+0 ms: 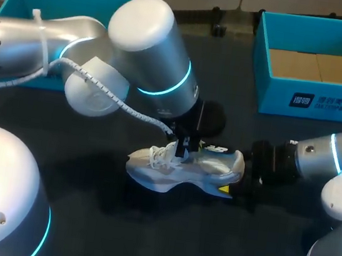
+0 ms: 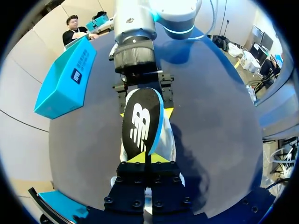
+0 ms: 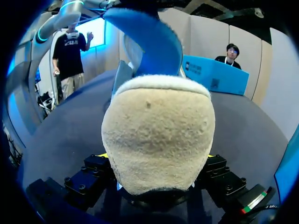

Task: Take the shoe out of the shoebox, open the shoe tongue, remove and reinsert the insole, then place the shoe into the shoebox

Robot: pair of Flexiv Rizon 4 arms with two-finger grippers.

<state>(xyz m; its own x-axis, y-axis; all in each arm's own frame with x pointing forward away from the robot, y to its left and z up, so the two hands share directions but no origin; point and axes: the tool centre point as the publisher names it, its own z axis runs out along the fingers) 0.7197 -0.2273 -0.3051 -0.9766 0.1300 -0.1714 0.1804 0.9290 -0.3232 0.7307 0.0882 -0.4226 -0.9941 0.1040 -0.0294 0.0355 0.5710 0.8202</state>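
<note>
1. A white shoe [image 1: 184,168] rests on the dark surface [image 1: 144,238] between two robot arms. The right hand [image 2: 145,112] pinches its heel.
2. The left hand [image 2: 145,158] pinches the black insole [image 2: 140,123] above the shoe's opening. It likely goes best kept lengthwise, with the heel steady.
3. The teal shoebox [image 1: 276,97] shows only its cardboard floor.
</note>
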